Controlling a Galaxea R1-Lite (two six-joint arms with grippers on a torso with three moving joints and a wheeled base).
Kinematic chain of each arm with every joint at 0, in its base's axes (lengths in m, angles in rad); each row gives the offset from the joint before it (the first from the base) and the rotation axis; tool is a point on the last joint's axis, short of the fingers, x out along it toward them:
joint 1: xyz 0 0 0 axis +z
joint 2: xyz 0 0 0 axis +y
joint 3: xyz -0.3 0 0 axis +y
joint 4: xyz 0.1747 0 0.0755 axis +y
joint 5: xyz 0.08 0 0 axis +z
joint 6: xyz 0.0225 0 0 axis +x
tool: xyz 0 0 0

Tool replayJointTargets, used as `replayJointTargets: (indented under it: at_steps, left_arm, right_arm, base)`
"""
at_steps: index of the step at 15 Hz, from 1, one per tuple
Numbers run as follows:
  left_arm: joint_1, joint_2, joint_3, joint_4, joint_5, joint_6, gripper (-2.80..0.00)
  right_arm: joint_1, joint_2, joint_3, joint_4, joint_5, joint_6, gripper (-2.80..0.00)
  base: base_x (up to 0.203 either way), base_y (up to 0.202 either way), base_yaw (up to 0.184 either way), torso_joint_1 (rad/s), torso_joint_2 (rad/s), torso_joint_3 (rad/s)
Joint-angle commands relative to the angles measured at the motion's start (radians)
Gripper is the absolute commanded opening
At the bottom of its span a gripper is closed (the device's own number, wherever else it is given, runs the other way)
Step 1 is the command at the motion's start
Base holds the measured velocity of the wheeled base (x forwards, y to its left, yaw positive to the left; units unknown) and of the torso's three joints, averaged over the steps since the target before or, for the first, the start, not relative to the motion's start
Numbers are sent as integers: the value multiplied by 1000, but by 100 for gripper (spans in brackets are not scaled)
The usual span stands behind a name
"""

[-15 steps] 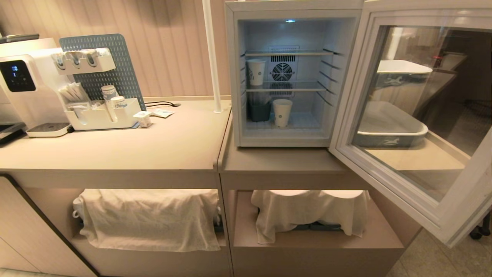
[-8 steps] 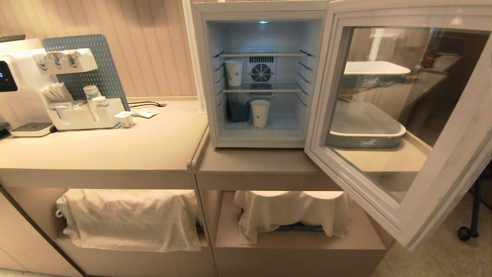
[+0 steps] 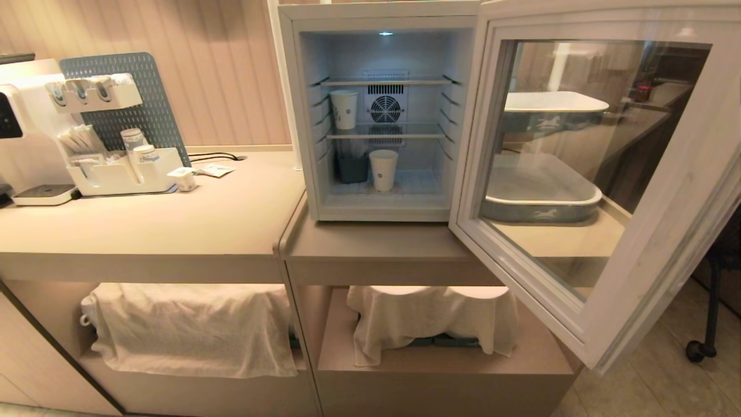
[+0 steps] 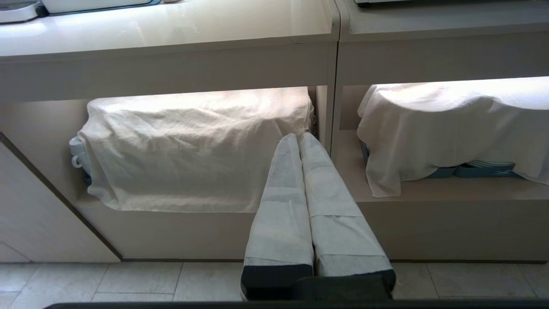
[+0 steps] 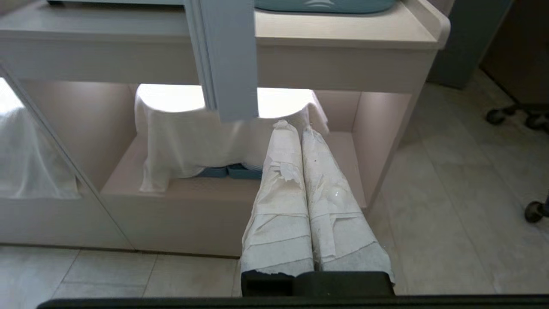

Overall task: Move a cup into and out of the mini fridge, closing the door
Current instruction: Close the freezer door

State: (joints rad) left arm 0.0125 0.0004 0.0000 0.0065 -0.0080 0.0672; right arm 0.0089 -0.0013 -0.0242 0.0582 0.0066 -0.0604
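The mini fridge (image 3: pixel 301 116) stands on the counter with its door (image 3: pixel 637 278) swung wide open to the right. Inside, one white paper cup (image 3: pixel 383 169) stands on the fridge floor beside a dark tub (image 3: pixel 353 169). A second white cup (image 3: pixel 344 109) stands on the wire shelf above, at the left. Neither arm shows in the head view. My left gripper (image 4: pixel 299 136) hangs shut and empty in front of the lower shelves. My right gripper (image 5: pixel 295 128) is likewise shut and empty, below the door's frame (image 5: pixel 227 56).
A white organiser (image 3: pixel 116 174), a water dispenser (image 3: pixel 23 139) and a creamer tub (image 3: pixel 185 179) sit on the left counter. Grey-blue trays (image 3: pixel 538 202) show behind the door glass. Cloths (image 3: pixel 191 327) (image 3: pixel 431 315) cover the lower shelves. A chair castor (image 3: pixel 694 350) stands on the floor at right.
The whole head view has shifted left, so the camera has moved rightward. The fridge, door and cups keep their places relative to each other.
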Motion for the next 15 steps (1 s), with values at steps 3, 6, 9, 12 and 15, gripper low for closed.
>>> replayJointTargets:
  at_steps: [3,6,9,12,15]
  left_arm:
    - [0,0,0,0,0,0,-280]
    - [0,0,0,0,0,0,-280]
    - [0,0,0,0,0,0,-280]
    - [0,0,0,0,0,0,-280]
    - [0,0,0,0,0,0,-280]
  right_arm:
    - [0,64,-199,159,-2,0,-280]
    - [1,263,-454,348,-79,2,-280]
    - [0,505,-657,427,-189,3,-280]
    - [5,742,-788,436,-332,16,-280]
    - [-42,959,-874,359,-443,52,-280]
  base:
    - [0,0,0,0,0,0]
    - [0,0,0,0,0,0]
    - [0,0,0,0,0,0]
    - [0,0,0,0,0,0]
    - [0,0,0,0,0,0]
